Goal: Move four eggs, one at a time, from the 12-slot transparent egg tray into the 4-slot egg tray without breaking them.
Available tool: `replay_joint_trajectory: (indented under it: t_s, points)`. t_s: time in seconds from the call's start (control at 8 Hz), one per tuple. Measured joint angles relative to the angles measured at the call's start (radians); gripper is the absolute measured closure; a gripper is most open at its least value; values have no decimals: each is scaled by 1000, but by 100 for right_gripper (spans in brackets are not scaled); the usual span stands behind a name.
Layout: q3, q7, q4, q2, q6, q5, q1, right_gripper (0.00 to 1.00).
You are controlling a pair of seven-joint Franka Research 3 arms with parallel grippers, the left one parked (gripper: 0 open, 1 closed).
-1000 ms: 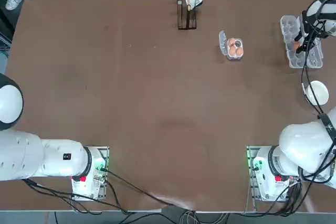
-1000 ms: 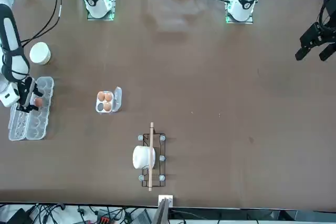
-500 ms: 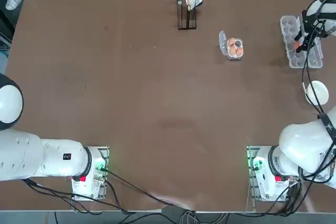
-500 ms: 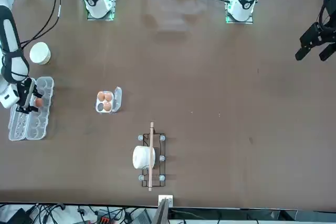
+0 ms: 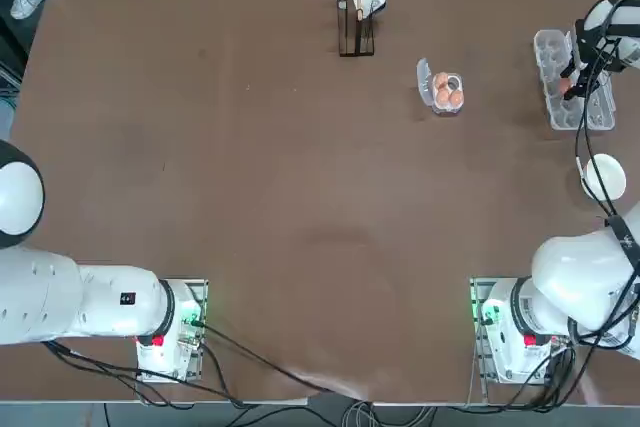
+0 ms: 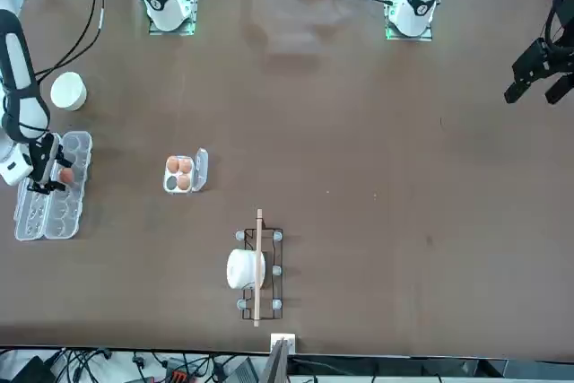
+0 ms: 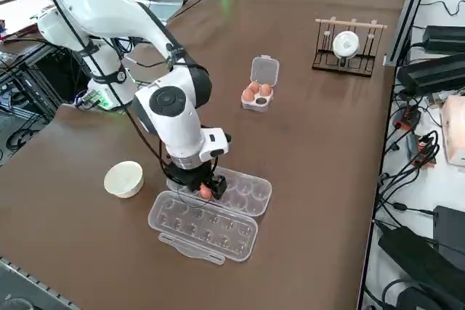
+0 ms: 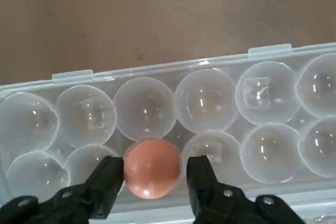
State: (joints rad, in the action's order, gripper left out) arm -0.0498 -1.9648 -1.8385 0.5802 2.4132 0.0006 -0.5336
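- The last egg (image 8: 153,169) to move sits in a cup of the 12-slot transparent egg tray (image 7: 251,212), near the table's (image 5: 300,197) right edge, towards its far right corner.
- The right gripper (image 8: 155,174) is down over that tray, its fingers narrowly apart, one on each side of the egg; I see a thin gap at one finger and can't tell whether the other touches.
- I'd centre on the egg first, then close slowly, stopping at light, even contact so the shell doesn't crack.
- Lift straight up, clear of the neighbouring cups.
- Three eggs (image 7: 248,95) fill the 4-slot egg tray (image 7: 254,105); its far right cup is free, so lower there gently, without knocking them.
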Motion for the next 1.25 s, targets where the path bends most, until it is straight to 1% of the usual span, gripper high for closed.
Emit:
replay_joint_trajectory:
  t_s: [0.38, 0.5, 0.62, 1.25]
  points:
    - [-1, -2, 0, 0, -2, 0, 0, 30]
    - [-3, -4, 1, -1, -7, 0, 0, 34]
    - [-3, -7, 2, -2, -10, 0, 0, 35]
    - [-4, -10, 3, -4, -17, 0, -1, 40]
